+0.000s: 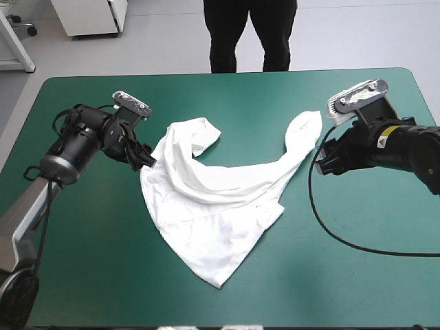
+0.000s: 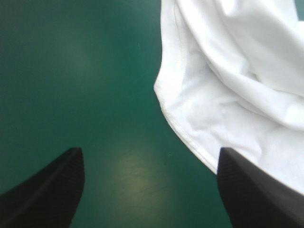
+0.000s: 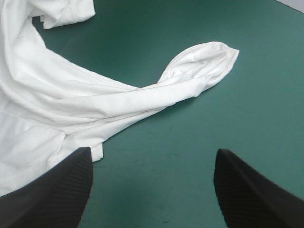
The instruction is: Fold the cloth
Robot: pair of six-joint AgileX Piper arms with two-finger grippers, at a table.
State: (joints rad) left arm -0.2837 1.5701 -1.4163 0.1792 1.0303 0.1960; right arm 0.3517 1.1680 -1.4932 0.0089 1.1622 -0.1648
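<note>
A: Where is the T-shirt (image 1: 206, 206)?

B: In the middle of the table (image 1: 82, 275), on the teal-green cover, only partly spread. Its broadest part lies flat and narrows to a corner pointing at the near edge. From that flat part a long, twisted band of fabric runs toward the far right corner and ends in a rounded, bunched tip. Another loose fold lies toward the far edge, left of centre.

A: And the left gripper (image 2: 149, 151)?

B: Well above the table, at the shirt's left-hand edge, black fingers spread wide. One finger stands over the hem, the other over bare cover — the first does not touch the fabric.

A: The right gripper (image 3: 152, 151)?

B: Partly open, on the right side of the table, just beside the twisted band. The bunched tip lies ahead of it, a little toward the far edge. Both fingers are over bare cover.

A: The two arms?

B: Well apart, the shirt between them — each comes in from its own side edge.
</note>
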